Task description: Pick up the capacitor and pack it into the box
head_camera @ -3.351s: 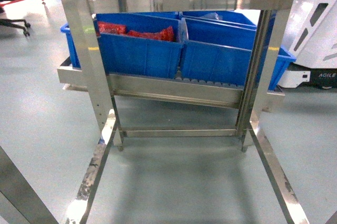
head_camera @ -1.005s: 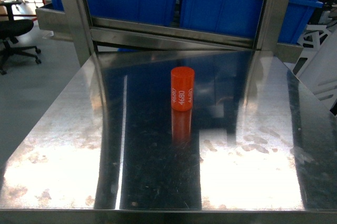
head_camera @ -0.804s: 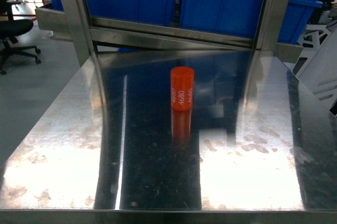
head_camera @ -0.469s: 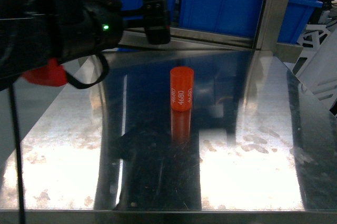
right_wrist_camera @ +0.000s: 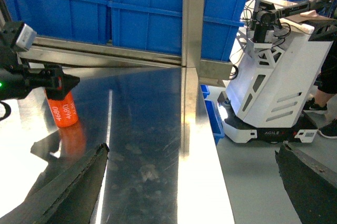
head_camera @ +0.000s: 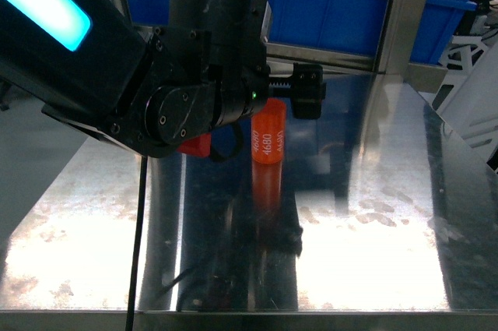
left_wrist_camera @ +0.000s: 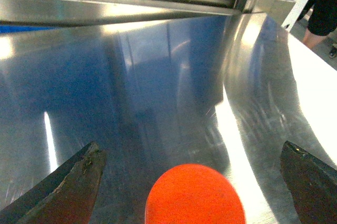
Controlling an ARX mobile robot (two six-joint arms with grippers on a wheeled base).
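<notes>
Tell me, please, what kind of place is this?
Probably a factory or warehouse floor. Blue plastic bins sit on a steel rack, the work surface is a bare steel table, and a white wheeled robot stands on the grey floor nearby.

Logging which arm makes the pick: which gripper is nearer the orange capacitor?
Left. The left gripper hovers open right at the capacitor, fingers either side of its top. The right gripper is also open but off to the capacitor's right, well away from it.
</notes>
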